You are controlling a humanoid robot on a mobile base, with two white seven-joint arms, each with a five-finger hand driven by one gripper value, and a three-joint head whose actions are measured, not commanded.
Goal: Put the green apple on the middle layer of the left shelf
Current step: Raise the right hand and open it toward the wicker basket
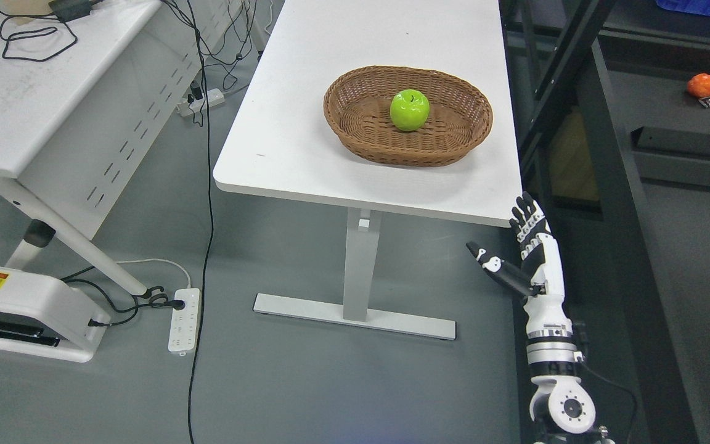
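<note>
Green apple (409, 110) in wicker basket (407, 116), underside hidden, perhaps upright.

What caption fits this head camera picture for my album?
Green apple waits in a wicker basket while the robot's open right hand hovers below the table edge.

Bright even overhead light, sharp focus, soft shadow under white rectangular surface (306, 148), slight glare on glossy green apple (409, 110), dim right side
</note>
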